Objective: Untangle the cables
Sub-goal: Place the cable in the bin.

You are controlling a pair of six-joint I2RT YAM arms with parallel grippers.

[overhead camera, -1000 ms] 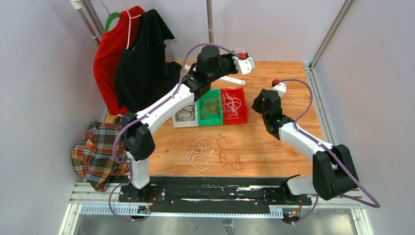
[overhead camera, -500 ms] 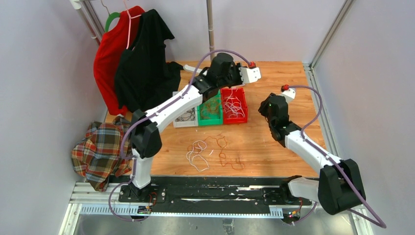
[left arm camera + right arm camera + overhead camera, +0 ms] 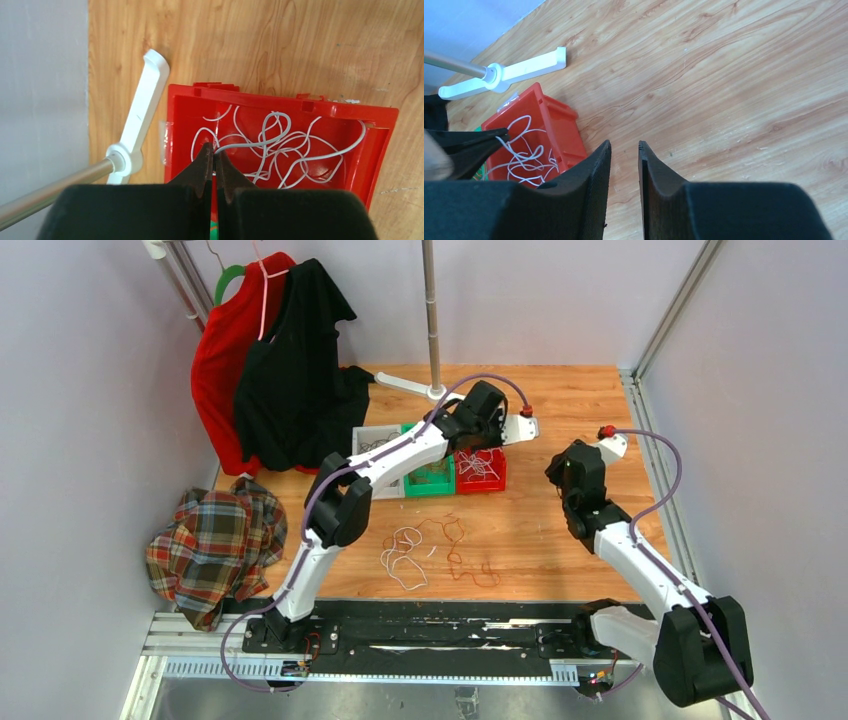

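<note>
Evidently the left gripper (image 3: 214,159) has swung over the red bin (image 3: 382,135), pinching a white cable (image 3: 240,145) that trails into the pile there, while the right gripper (image 3: 625,147), slightly parted and empty, has pulled aside; more loose strands (image 3: 430,550) await on the table (image 3: 535,535).

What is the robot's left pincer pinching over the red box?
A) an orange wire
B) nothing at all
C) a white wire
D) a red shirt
C: in the left wrist view, the left pincer is pinched shut on a white wire that trails away over the other white wires in the red box.
</note>
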